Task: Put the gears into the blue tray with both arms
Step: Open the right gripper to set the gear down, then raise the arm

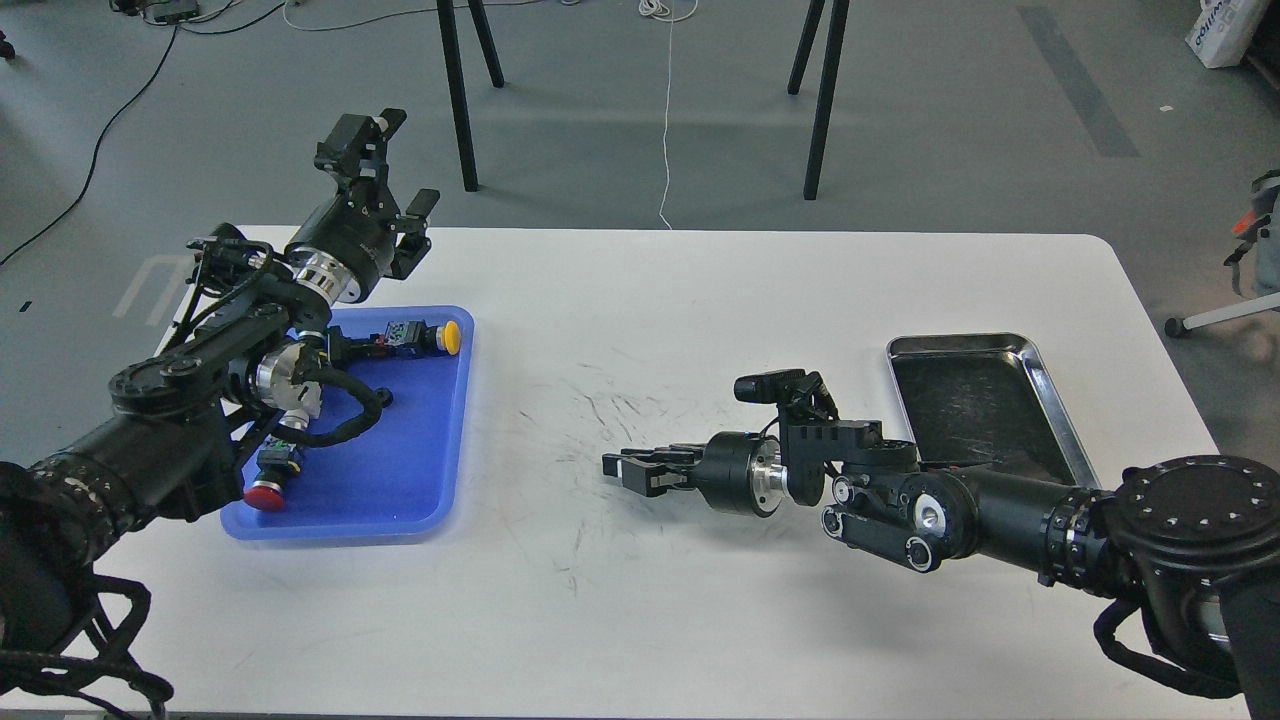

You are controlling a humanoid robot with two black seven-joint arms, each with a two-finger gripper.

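Head view: blue tray (400,480) lies lengthwise away; left gripper (395,165) gapes empty, right gripper (625,470) looks closed.

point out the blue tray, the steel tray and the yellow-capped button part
blue tray (400,480): head view, bare floor near its front right corner.
steel tray (960,400): head view, middle of its dark floor.
yellow-capped button part (451,337): head view, on the yellow cap, inside the blue tray near its far right corner.

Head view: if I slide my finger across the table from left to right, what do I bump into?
Red-capped button → blue tray → yellow-capped button → right gripper → steel tray.
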